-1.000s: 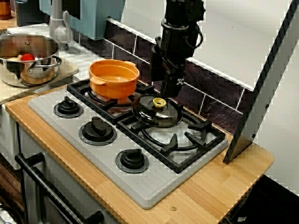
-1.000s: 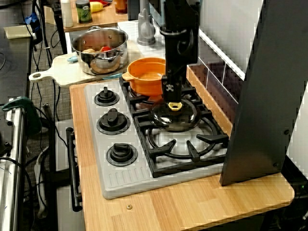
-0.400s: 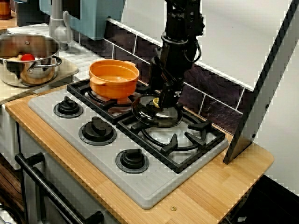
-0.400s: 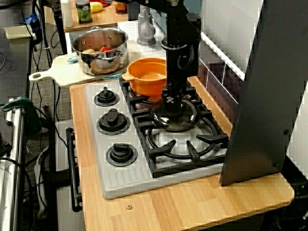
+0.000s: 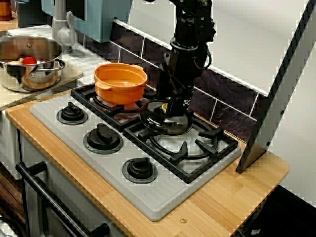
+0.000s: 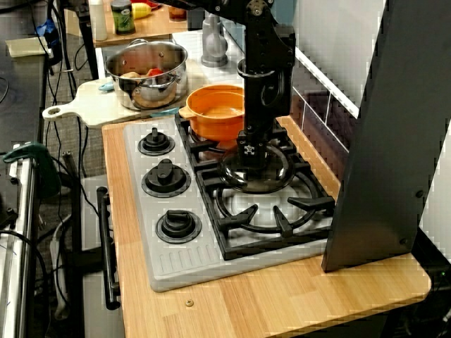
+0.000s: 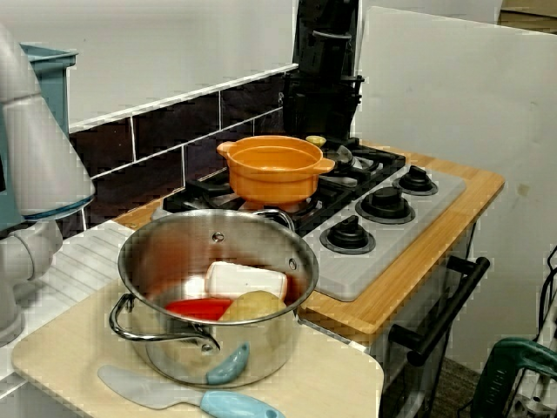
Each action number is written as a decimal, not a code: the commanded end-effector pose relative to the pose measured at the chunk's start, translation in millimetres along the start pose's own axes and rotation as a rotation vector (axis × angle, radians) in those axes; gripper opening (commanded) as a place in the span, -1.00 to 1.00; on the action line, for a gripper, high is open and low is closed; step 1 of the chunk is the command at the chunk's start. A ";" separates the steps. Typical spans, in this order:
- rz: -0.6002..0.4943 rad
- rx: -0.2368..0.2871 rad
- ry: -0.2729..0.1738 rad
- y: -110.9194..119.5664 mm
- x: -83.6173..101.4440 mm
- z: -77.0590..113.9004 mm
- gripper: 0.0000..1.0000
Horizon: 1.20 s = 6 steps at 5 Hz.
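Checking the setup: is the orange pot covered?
Uncovered: the orange pot shows its bare inside; the glass lid lies on the neighbouring grate.

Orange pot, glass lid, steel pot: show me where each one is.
Orange pot (image 5: 120,83), front view, inner floor.
Glass lid (image 5: 155,122), front view, near side of dome.
Steel pot (image 7: 174,252), sink-end view, inner back wall.

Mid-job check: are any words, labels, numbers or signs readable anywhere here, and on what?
No word or number reads clearly.
White emblem on the tool, over the glass lid: a sign, no letters legible.
Label on the jar at the back: too small to read.
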<state>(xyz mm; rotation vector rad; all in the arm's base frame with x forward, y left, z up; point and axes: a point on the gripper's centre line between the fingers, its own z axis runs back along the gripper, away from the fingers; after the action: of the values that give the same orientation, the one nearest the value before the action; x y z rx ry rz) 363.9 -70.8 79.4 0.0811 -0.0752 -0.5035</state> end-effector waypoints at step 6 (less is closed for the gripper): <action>0.007 0.015 -0.018 5.5 1.9 5.4 1.00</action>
<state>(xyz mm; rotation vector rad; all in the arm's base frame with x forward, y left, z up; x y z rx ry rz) 363.0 -68.3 72.1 0.0876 -0.0504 -0.4997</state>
